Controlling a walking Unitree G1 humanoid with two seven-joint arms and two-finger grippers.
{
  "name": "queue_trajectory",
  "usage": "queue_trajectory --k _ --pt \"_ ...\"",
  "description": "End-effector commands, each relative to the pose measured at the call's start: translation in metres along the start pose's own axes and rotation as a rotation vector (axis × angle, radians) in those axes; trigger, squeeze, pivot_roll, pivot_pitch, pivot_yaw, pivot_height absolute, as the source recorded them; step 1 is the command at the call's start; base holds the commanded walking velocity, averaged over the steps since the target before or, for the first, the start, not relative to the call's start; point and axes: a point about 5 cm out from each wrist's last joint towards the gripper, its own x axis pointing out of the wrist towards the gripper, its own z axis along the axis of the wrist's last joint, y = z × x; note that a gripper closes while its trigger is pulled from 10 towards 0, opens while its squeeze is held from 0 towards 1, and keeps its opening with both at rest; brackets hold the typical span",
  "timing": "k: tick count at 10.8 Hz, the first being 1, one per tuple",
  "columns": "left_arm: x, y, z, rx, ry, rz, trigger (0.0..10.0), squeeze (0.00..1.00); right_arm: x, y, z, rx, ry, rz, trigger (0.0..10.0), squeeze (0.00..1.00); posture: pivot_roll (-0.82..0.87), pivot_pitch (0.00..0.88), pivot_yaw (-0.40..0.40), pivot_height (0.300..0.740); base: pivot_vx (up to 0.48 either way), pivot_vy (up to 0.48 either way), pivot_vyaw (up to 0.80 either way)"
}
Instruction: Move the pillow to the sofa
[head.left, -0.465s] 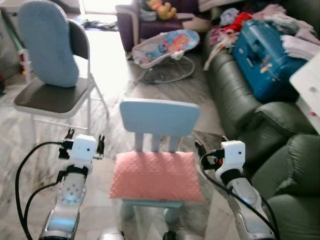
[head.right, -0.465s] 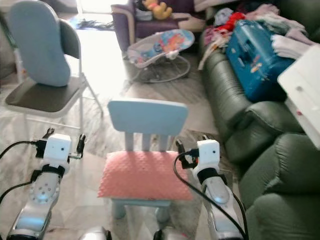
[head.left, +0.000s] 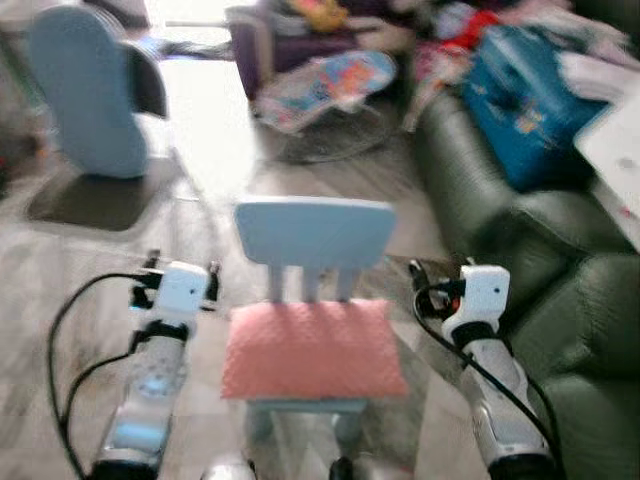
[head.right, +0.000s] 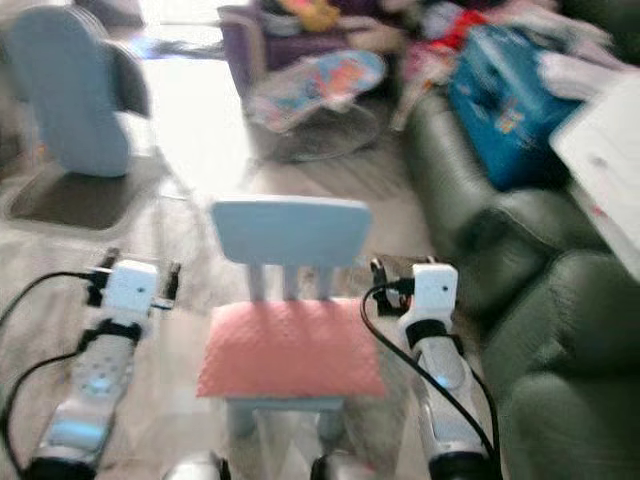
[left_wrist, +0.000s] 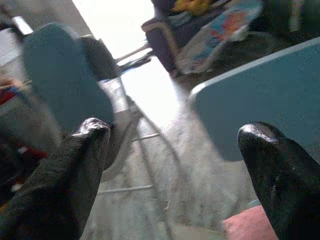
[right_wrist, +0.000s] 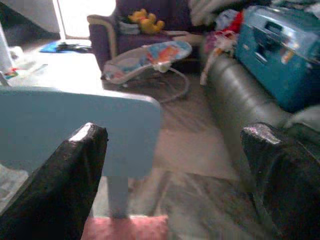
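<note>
Both grippers are raised ahead of the robot, one on each side of the small chair. The left gripper (left_wrist: 175, 150) has its two black fingers spread wide, nothing between them. The right gripper (right_wrist: 170, 145) is likewise spread wide and empty. In the head views the left gripper (head.left: 178, 272) sits just beside the left edge of the seat and the right gripper (head.left: 440, 280) just beside the right edge. This placement brackets the load from both flanks, probably in preparation for a two-sided grasp, since a soft, wide cushion is hard to lift by one edge.

Scene, largest item first:

1. Dark green sofa (head.left: 480, 190): runs along the robot's right side. It is the destination. Its far cushions carry a blue suitcase (head.left: 525, 105) and a heap of clothes (head.right: 450, 40); the nearer cushions appear free, so the near end is the likely drop zone.
2. Folding chair (head.left: 100, 190): stands well apart to the left, with a blue-grey cushion (head.left: 85, 95) propped upright against its back.
3. Baby bouncer (head.left: 325, 85): on the floor beyond the small chair.
4. Light blue child's chair (head.left: 312, 235): directly ahead, backrest away from the robot.
5. Pink pillow (head.left: 310, 348): lies flat on the seat of the child's chair, covering it and overhanging the front edge. Neither gripper touches it.

Task status, as judged: approach stage; grasp not yet made. The head views are blurred.
</note>
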Motion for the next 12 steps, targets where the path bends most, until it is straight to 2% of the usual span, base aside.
queue_trajectory --k 1,2,4,5,6,7,8,9,10,12 --pt "0.002 -0.003 0.004 0.004 -0.006 -0.004 10.0 0.0 -0.002 0.005 -0.002 0.008 0.003 0.021 10.0 0.0 -0.03 0.05 -0.032 0.74 0.0 0.0 0.0" --pt "0.002 -0.01 0.001 0.017 -0.001 -0.038 10.0 0.0 -0.006 0.009 -0.005 0.013 0.006 0.02 10.0 0.0 -0.04 0.051 -0.028 0.74 0.0 0.0 0.0" --pt "0.0 -0.013 0.0 0.023 0.009 -0.047 10.0 0.0 -0.009 0.009 -0.006 0.034 0.009 0.015 10.0 0.0 -0.03 0.074 -0.027 0.74 0.0 0.0 0.0" --pt "-0.001 -0.013 -0.001 0.017 0.027 -0.045 10.0 0.0 -0.005 0.018 -0.006 -0.023 0.01 0.072 10.0 0.0 -0.01 0.088 -0.04 0.74 0.0 0.0 0.8" --pt "-0.002 -0.012 -0.002 0.011 0.033 -0.041 10.0 0.0 -0.004 0.02 -0.006 -0.015 0.007 0.083 10.0 0.0 0.0 0.089 -0.047 0.74 0.0 0.0 0.8" --pt "-0.004 -0.011 -0.004 0.025 0.04 -0.037 10.0 0.0 0.0 0.019 -0.006 0.001 0.012 0.082 10.0 0.0 0.01 0.093 -0.06 0.74 0.0 0.0 0.79" --pt "-0.006 -0.013 -0.008 0.066 0.05 -0.099 10.0 0.0 0.0 0.017 -0.006 0.018 0.012 0.063 10.0 0.0 0.01 0.095 -0.062 0.74 0.0 0.0 0.0" --pt "-0.009 -0.013 -0.004 0.114 -0.004 -0.129 10.0 0.0 -0.003 0.014 -0.007 0.007 0.013 0.033 10.0 0.0 0.01 0.096 -0.054 0.74 0.0 0.0 0.0" --pt "-0.008 -0.015 -0.006 0.099 0.02 -0.139 10.0 0.0 -0.006 0.01 -0.008 0.007 0.011 0.002 10.0 0.0 0.0 0.093 -0.036 0.74 0.0 0.0 0.0" --pt "-0.005 -0.019 -0.002 0.108 0.002 -0.175 10.0 0.0 -0.008 0.002 -0.009 0.008 0.004 -0.072 10.0 0.0 -0.01 0.091 0.0 0.74 0.0 0.0 0.0"
